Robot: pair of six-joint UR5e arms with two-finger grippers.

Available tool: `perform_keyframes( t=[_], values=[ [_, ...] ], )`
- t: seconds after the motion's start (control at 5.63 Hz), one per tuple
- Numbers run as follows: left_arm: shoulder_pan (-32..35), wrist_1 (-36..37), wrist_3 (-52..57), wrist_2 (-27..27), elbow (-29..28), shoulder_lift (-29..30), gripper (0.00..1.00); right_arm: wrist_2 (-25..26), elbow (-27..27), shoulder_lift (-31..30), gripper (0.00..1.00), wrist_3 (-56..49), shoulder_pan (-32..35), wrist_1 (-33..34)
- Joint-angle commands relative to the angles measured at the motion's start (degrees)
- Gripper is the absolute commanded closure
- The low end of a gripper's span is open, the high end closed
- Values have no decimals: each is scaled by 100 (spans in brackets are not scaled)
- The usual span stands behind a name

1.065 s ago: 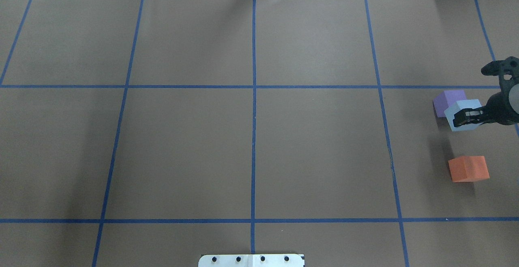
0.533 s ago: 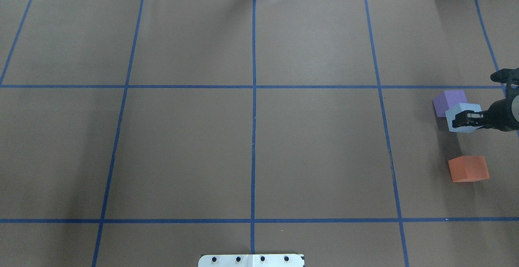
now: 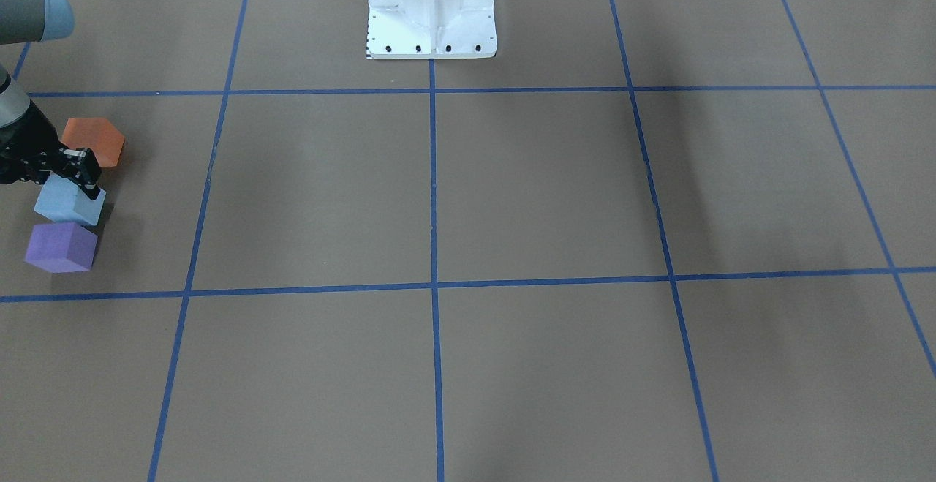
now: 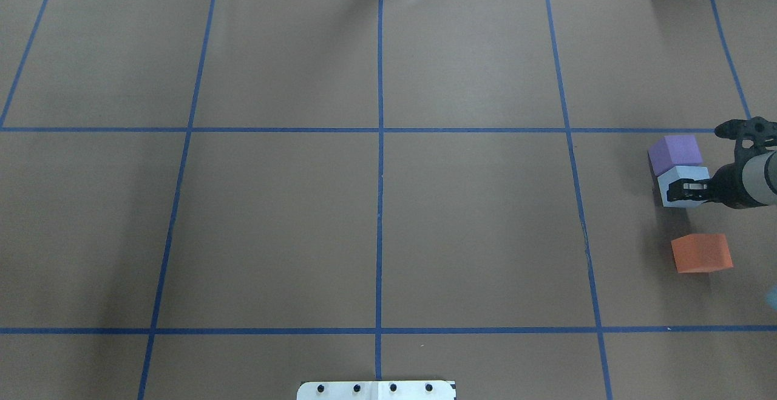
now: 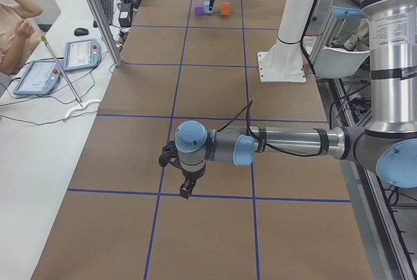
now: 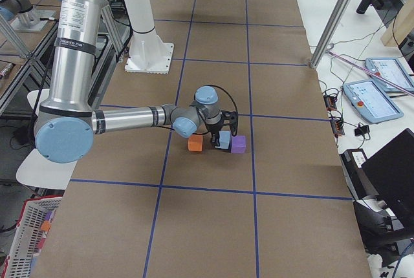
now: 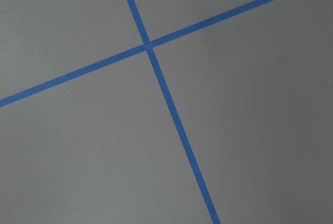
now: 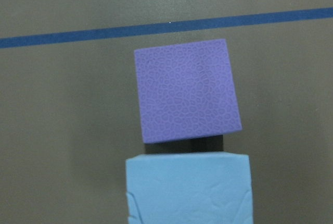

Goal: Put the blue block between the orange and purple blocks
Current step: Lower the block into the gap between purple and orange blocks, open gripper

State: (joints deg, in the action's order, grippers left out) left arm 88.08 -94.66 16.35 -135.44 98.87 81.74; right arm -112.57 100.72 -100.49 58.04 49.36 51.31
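Note:
My right gripper [image 4: 683, 191] is shut on the light blue block [image 4: 689, 174] and holds it low, right next to the purple block [image 4: 675, 150]. The orange block [image 4: 701, 252] lies apart from it, toward the robot. In the front view the blue block [image 3: 67, 205] sits between the purple block [image 3: 61, 247] and the orange block [image 3: 93, 140], under the gripper [image 3: 79, 175]. The right wrist view shows the purple block [image 8: 184, 91] just beyond the blue block [image 8: 188, 187]. I cannot tell whether the blue block touches the table. My left gripper [image 5: 186, 189] hangs over bare table, and I cannot tell its state.
Blue tape lines [image 4: 379, 145] divide the brown table into squares. The white robot base [image 3: 431, 10] stands at the robot's edge. The table's right edge is close to the blocks. Tablets [image 6: 372, 100] and an operator [image 5: 16, 32] are on the side bench.
My right gripper has moved down and slightly toward the robot with the blue block. The block now sits lower beside the purple block. The purple and orange blocks have not moved.

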Motion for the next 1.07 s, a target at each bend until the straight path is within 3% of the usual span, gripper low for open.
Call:
perform_keyframes(
  t=[0.0, 0.36, 0.71, 0.89],
  values=[
    [-1, 0, -1, 0, -8, 8, 0, 59, -8, -15, 60, -3, -111, -16],
    [-1, 0, -1, 0, -8, 0, 0, 94, 18, -23, 0, -81, -146, -25],
    [-1, 0, -1, 0, -26, 0, 0, -245, 463, -23, 0, -361, 237, 54],
    [-1, 0, 8, 0, -69, 0, 0, -918, 466, 11, 0, -807, 919, 333]
  ],
)
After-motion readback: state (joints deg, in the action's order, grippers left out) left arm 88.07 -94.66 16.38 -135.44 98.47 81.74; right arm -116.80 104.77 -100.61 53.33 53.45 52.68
